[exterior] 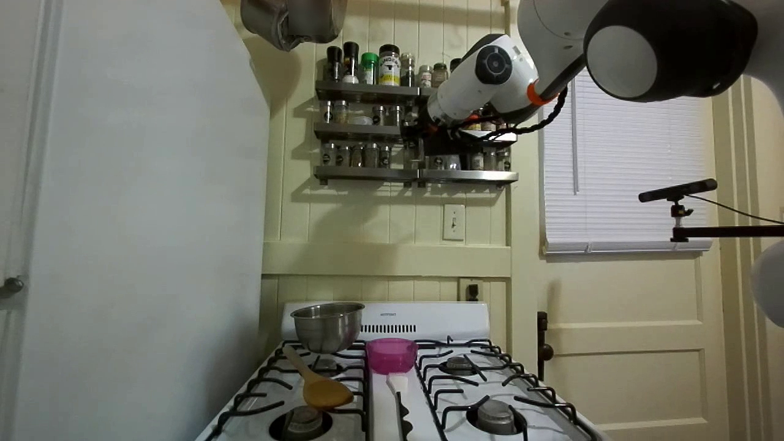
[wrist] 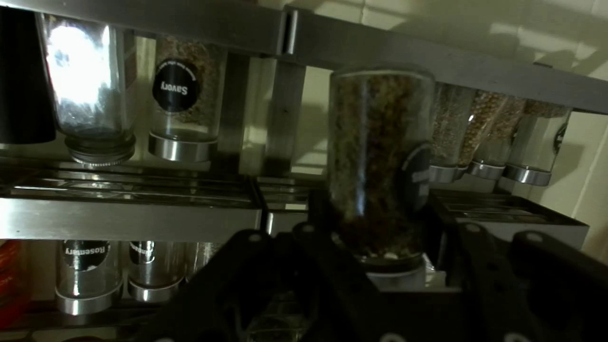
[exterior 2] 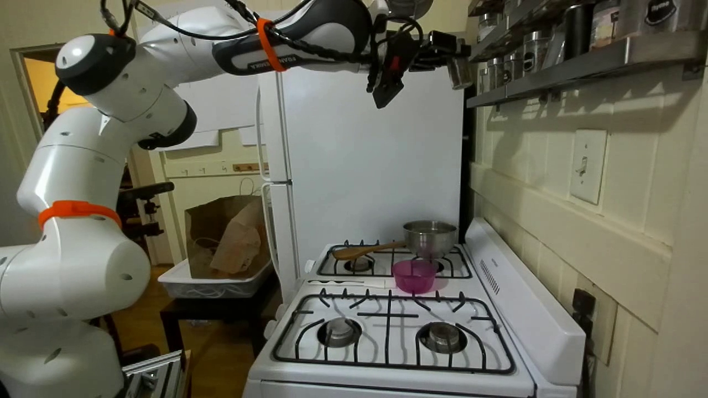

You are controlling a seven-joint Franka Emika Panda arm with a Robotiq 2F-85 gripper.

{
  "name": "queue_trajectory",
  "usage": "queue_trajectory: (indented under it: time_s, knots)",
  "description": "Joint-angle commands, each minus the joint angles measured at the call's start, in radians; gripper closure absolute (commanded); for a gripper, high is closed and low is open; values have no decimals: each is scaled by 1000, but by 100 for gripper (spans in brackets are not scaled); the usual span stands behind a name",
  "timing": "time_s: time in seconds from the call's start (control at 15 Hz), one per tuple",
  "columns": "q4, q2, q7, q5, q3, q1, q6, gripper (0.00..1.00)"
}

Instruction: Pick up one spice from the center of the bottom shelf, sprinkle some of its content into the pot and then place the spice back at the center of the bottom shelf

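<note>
My gripper [wrist: 379,209] is shut on a clear glass spice jar [wrist: 375,147] of brown-green flakes with a dark round label. The wrist picture stands upside down, with the jar's lid end low between the fingers. In an exterior view the jar [exterior 2: 459,73] hangs almost upright from the gripper [exterior 2: 458,51], just in front of the rack. The bottom shelf [exterior: 367,174] carries several other jars, and its rail [wrist: 418,50] crosses the top of the wrist view. Far below, the silver pot [exterior: 327,329] sits on a back burner; its inside is hidden.
Two more shelves of jars rise above, the middle shelf [wrist: 128,221] close to the gripper. A pink bowl [exterior: 392,355] and a wooden spoon [exterior: 324,392] lie on the stove. A refrigerator [exterior 2: 370,166] stands beside it, and metal pans [exterior: 294,18] hang overhead.
</note>
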Motion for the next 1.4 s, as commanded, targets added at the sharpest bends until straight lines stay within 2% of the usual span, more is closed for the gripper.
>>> queue_trajectory:
  time_s: [0.0,0.07,0.53,0.67,0.87,1.33]
  knots:
    - [0,0,0,0,0,0,0,51]
    - [0,0,0,0,0,0,0,76]
    - [53,1,33,23,70,-92,-2,76]
    - [57,-22,73,2,70,-115,20,76]
    - [73,-42,119,-9,65,-137,30,76]
    - [136,-35,117,7,87,-160,19,76]
